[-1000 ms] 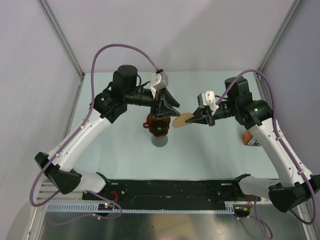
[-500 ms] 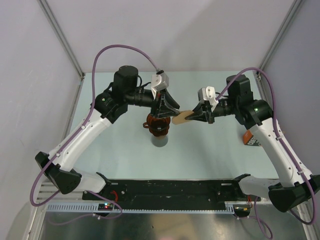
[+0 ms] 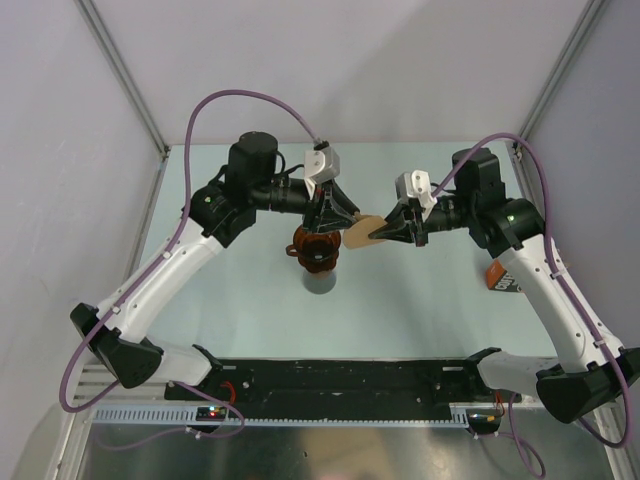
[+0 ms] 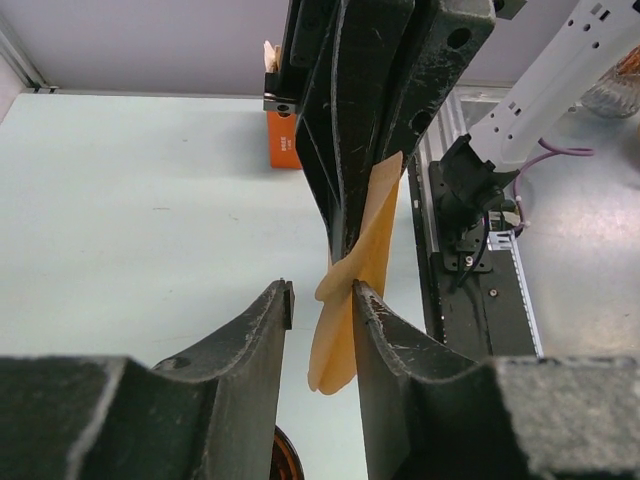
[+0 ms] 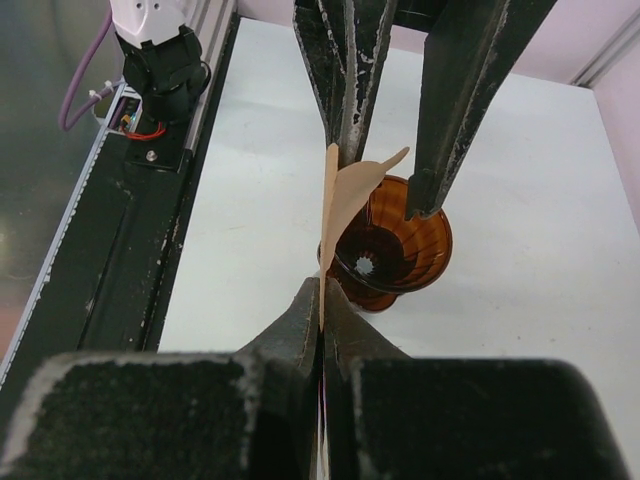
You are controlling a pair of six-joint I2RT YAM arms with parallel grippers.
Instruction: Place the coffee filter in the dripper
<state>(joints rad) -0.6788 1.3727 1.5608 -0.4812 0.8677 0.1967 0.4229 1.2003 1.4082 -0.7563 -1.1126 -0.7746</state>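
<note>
The coffee filter (image 3: 362,231) is a tan paper fan, and my right gripper (image 3: 384,233) is shut on its edge and holds it in the air. In the right wrist view the filter (image 5: 335,215) stands edge-on above my right gripper (image 5: 322,300), its flaps parting slightly, just over the dripper (image 5: 402,245). The dripper (image 3: 315,250) is a dark reddish-brown funnel standing below my left gripper (image 3: 344,221). In the left wrist view the filter's free end (image 4: 348,310) hangs between the fingers of my left gripper (image 4: 322,296). It leans on the right finger (image 4: 385,350) and stands clear of the left one.
The dripper rests on a grey beaker (image 3: 320,284) mid-table. An orange printed bag (image 3: 503,279) stands at the right, behind my right arm, and also shows in the left wrist view as the orange bag (image 4: 283,140). A black rail (image 3: 350,385) runs along the near edge.
My right gripper has barely moved and holds the filter in between the left fingers. The left jaws have narrowed around its free end.
</note>
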